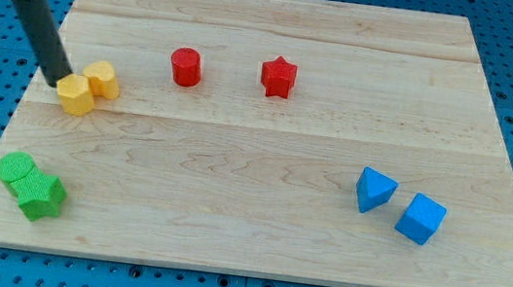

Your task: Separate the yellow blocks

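On the wooden surface (260, 193), the two yellow blocks are found at the far left, touching one another: a yellow pentagon-like block (75, 95) lies to the left and slightly nearer, and a yellow heart-like block (102, 78) is pressed against its far right side. The rod is leaned in from the upper left, and my tip (58, 81) is set against the far left edge of the pentagon-like block, apparently touching it. No jaws are carried by this end effector, so nothing can be said to be apart, together or clamped; only a push is offered. This placement is judged to suit a shove on the left block alone, though a push aimed to the right would merely drive the pair along together, so a near-directed stroke seems called for. Elsewhere, a red cylinder (186, 66) and a red star (278, 77) are spaced apart at the far side, two green blocks (31, 185) are huddled at the near left, and a blue triangular block (374, 189) and a blue cube (421, 219) are placed at the near right.
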Controlling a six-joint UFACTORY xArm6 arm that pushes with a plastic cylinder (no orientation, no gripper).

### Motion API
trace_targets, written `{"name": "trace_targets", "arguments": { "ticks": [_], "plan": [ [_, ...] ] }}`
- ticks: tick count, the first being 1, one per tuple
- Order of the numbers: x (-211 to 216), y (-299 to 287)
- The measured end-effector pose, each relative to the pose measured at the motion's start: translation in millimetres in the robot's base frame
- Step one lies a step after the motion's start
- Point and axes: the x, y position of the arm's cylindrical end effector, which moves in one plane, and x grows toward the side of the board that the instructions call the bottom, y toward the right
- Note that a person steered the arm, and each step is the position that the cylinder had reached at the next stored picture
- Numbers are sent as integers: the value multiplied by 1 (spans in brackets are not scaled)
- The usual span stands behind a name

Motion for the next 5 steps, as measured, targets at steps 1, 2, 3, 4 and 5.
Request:
{"name": "trace_targets", "arguments": {
  "ticks": [1,2,3,4,5],
  "plan": [
    [3,22],
    [-6,-8],
    [-6,5],
    [-15,31],
    [-26,33]
  ]
}}
